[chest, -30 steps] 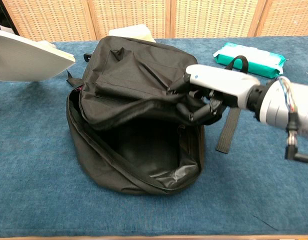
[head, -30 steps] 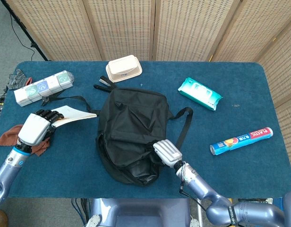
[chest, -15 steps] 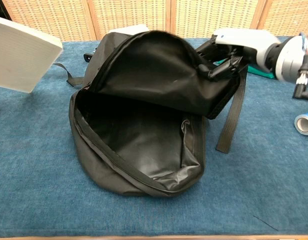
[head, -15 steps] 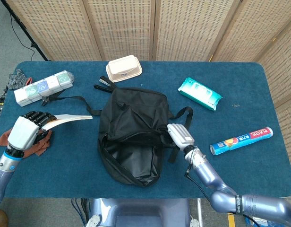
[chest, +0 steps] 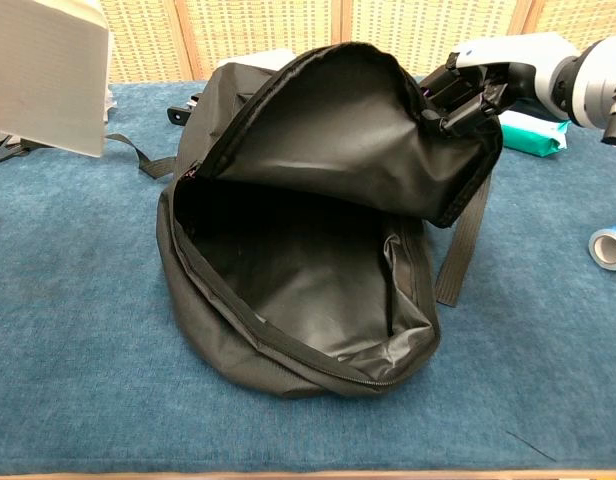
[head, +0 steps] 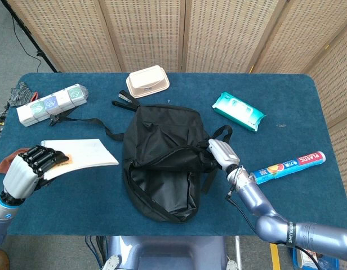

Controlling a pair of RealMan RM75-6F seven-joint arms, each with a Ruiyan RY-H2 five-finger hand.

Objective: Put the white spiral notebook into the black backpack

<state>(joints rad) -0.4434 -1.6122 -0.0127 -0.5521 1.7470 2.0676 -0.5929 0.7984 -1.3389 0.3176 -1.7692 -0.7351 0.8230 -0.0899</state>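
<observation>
Lying in the middle of the blue table, the black backpack has its main compartment unzipped and gaping toward the near edge. In the chest view the flap is lifted high and the dark lining inside shows bare; nothing can be seen in it. The right hand grips the raised edge of the flap at the bag's right side, fingers curled around the fabric. A strap hangs down just beside that hand.

Well to the left of the bag, the white spiral notebook is held above the table by the left hand, whose dark fingers close over its near left corner. The notebook sits apart from the backpack and outside it. A reddish cloth lies under that hand.

At the far edge, a beige lidded box stands just beyond the bag, closed. A long packet lies far left, a teal wipes pack far right, and a plastic-wrap roll to the right of the right hand.
</observation>
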